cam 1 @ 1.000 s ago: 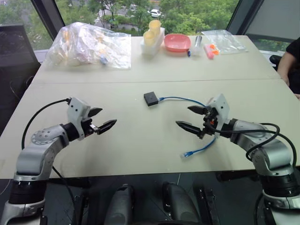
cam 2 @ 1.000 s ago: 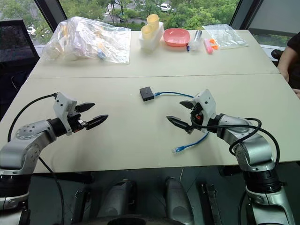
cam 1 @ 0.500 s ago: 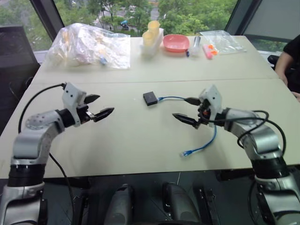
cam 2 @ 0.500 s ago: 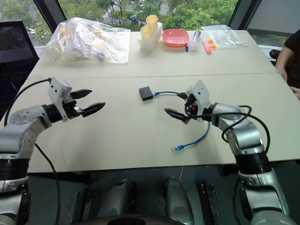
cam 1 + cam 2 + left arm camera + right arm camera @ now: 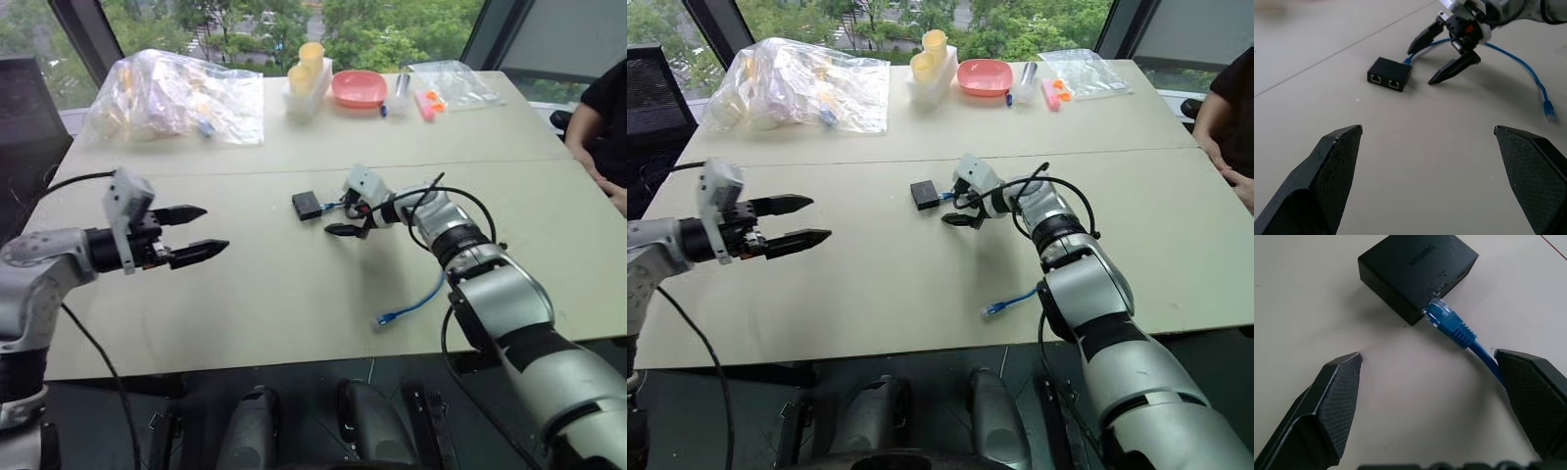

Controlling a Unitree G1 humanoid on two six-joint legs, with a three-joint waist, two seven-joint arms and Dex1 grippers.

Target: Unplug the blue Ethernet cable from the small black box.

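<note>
Blue Ethernet cable (image 5: 1457, 329) plugged into small black box (image 5: 1418, 271), just ahead of right tool (image 5: 345, 218), fingers spread, empty; left tool (image 5: 203, 232) spread too, well apart.

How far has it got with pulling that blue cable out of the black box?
Nothing is unplugged yet: the cable is plugged into the box. In hand: the right claw is open beside the plug, one finger over the cord. Left to do: grip and pull. The left claw hangs open, away from both.
</note>
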